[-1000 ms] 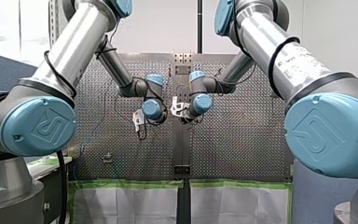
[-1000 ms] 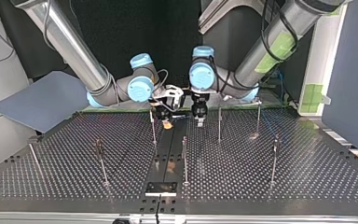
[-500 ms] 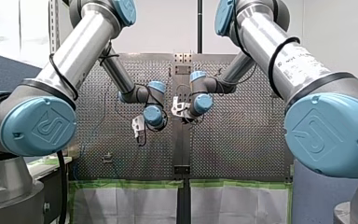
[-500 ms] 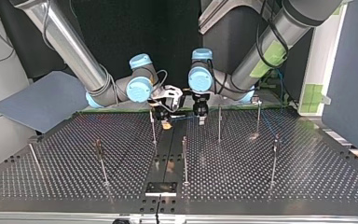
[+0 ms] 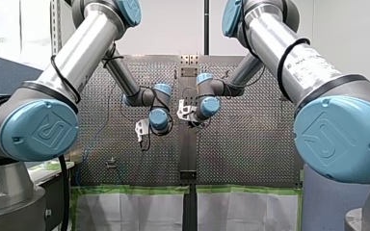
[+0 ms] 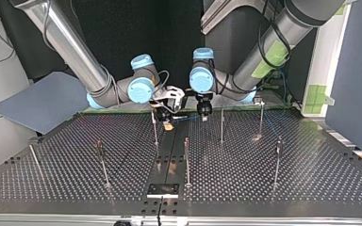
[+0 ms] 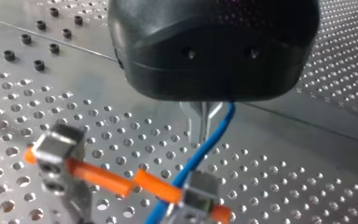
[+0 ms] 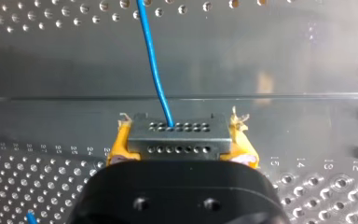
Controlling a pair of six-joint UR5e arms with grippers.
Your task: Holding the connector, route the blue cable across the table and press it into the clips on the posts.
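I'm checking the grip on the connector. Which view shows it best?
Right wrist view: the connector is close up, clamped between the right hand's yellow pads, blue cable entering it. Top view: too small to make out; front view: not visible; left wrist view: mainly the cable.

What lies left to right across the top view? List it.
Blue-grey panel → my right arm's blue joint cap → connector → my left arm's blue joint cap → green tape.
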